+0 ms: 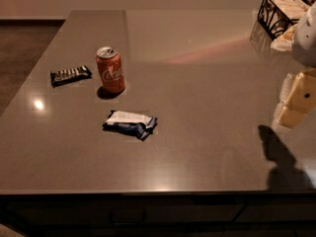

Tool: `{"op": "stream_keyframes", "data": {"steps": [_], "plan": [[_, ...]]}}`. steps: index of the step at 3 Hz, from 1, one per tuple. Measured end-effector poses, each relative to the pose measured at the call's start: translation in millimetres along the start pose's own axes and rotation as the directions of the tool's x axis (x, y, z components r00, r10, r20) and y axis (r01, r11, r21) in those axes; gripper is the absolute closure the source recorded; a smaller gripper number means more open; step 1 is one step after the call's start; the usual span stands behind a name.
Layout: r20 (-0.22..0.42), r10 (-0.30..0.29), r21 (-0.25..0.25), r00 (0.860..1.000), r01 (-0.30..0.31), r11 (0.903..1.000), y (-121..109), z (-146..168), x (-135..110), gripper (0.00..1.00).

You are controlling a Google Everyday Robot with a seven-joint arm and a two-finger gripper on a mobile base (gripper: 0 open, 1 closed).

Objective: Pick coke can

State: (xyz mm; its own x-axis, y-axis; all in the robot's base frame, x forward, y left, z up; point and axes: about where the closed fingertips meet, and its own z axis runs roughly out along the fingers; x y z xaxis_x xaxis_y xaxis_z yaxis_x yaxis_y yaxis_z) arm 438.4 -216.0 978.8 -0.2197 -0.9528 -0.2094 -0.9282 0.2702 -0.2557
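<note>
The coke can (110, 70) is orange-red with white script and a silver top. It stands upright on the grey table (197, 83), left of centre. My gripper (295, 100) is at the right edge of the view, pale yellow, above the table's right side. It is far to the right of the can and touches nothing.
A flat dark snack wrapper (70, 75) lies left of the can. A blue and white wrapper (130, 123) lies in front of the can. A black wire basket (282, 13) with pale packets stands at the far right corner. The table's front edge runs along the bottom.
</note>
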Motion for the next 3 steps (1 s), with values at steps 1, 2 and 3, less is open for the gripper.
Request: {"op": "stream_keyframes", "data": {"steps": [1, 2, 3], "plan": [[0.000, 0.000, 0.000, 1.000, 0.000, 1.0000, 0.0, 0.0, 0.0, 0.00], [0.054, 0.008, -0.001, 0.999, -0.008, 1.0000, -8.4, 5.6, -23.0, 0.00], [0.184, 0.042, -0.027, 0.982, -0.037, 0.9989, -24.1, 21.6, -67.3, 0.00]]}}
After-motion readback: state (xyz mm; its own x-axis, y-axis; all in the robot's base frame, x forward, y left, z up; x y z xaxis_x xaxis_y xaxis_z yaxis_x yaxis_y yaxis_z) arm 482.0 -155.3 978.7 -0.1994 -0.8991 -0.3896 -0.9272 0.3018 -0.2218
